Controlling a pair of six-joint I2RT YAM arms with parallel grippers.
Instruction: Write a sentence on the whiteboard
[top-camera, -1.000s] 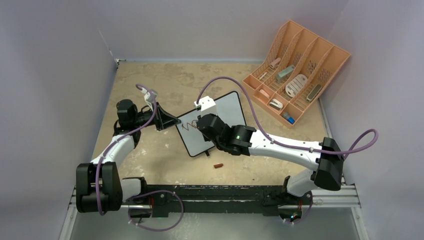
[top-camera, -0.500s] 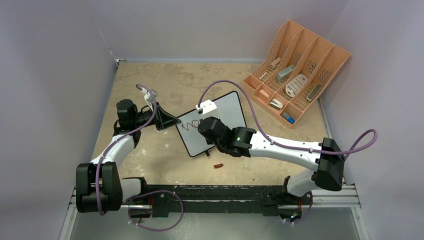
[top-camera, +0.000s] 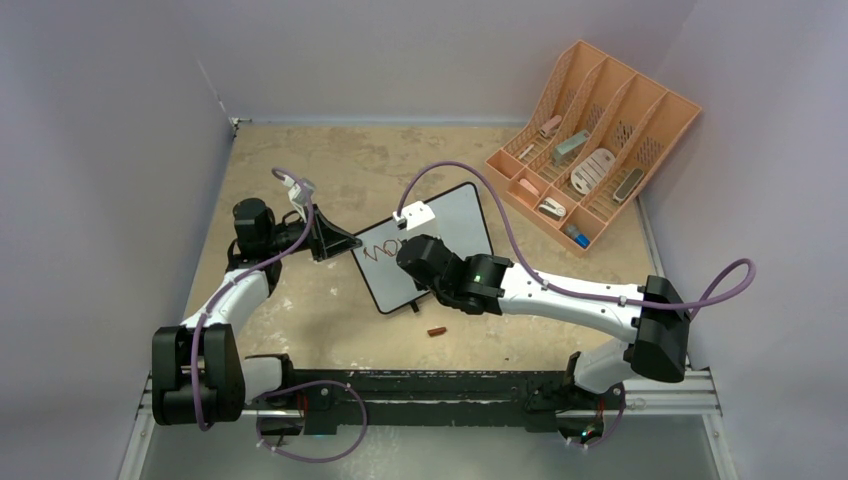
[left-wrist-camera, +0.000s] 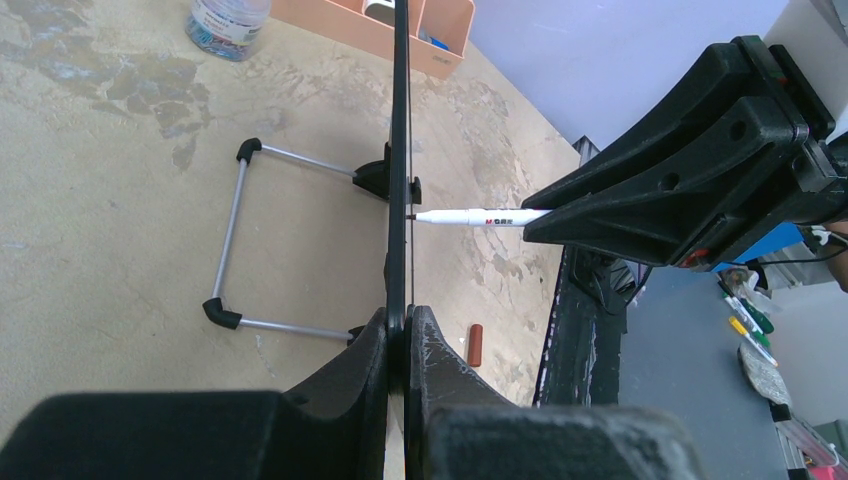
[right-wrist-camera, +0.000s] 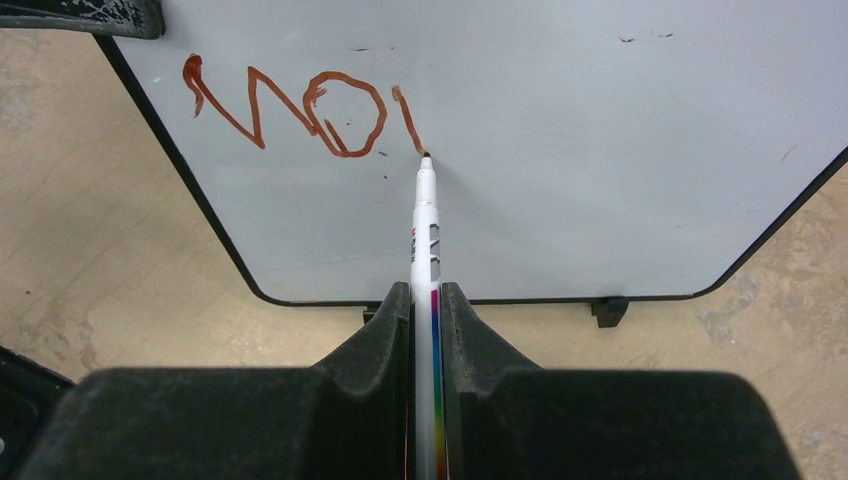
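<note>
My left tool (left-wrist-camera: 405, 332) is clenching the left edge of the whiteboard (top-camera: 456, 214), bracing it where it is standing mid-table, propped on its wire stand (left-wrist-camera: 233, 250). The board is sitting between my two arms, turned at an angle to the table's near edge.

Reddish strokes (right-wrist-camera: 300, 105) are starting just beside the held corner: a zigzag, a loop and one short slanted line. The marker (right-wrist-camera: 427, 235) is touching the board at the foot of that line, and my right tool (right-wrist-camera: 427, 305) is gripping its barrel tightly, with the tip pointing straight at the surface.

Progress, as I judge it: the writing is only beginning. A few characters are showing, no full word is reading clearly, and the sentence is almost wholly left to write.

Room for moving: the white face is lying bare to the right of the strokes and below them, so the line is having space to run rightward. It is ending at the thin black frame and its rounded right corner, which I am taking as the limit. My left tool is crowding the starting corner.

A small cap (top-camera: 437, 331) is lying on the table near the board's front. The organizer (top-camera: 655, 150) is standing well apart at the far right.
</note>
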